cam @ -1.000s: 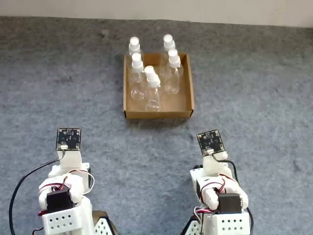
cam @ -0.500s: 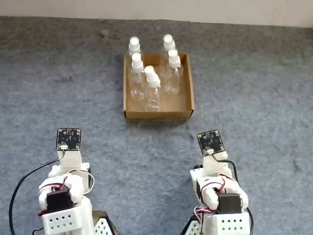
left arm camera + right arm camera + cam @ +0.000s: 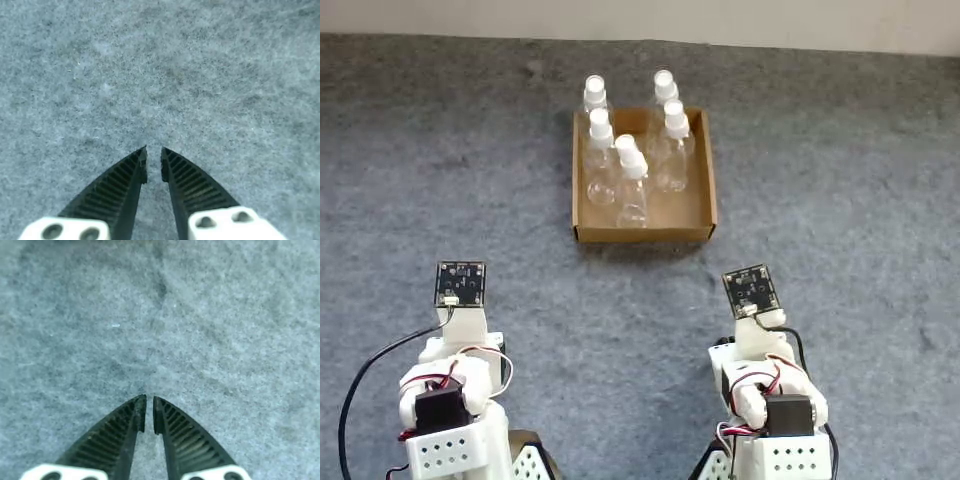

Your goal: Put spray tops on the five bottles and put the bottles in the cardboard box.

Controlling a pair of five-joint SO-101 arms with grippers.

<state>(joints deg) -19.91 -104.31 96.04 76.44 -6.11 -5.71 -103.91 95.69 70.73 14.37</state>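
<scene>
Left gripper (image 3: 154,163) and right gripper (image 3: 149,412) sit closed and empty, so the likely risk is a bump toppling the tall bottles (image 3: 631,185) crowded in the shallow box (image 3: 644,234)

We see soft, even, fairly bright light across the grey carpet (image 3: 840,200), we find a thin dark shadow along the near wall of the cardboard box (image 3: 645,234), faint sheen on the clear bottles (image 3: 632,205), their white spray tops (image 3: 633,165) brightest

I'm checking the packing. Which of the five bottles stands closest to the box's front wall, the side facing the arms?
The spray bottle midway across the cardboard box; the other four stand farther back, in pairs either side.
</scene>
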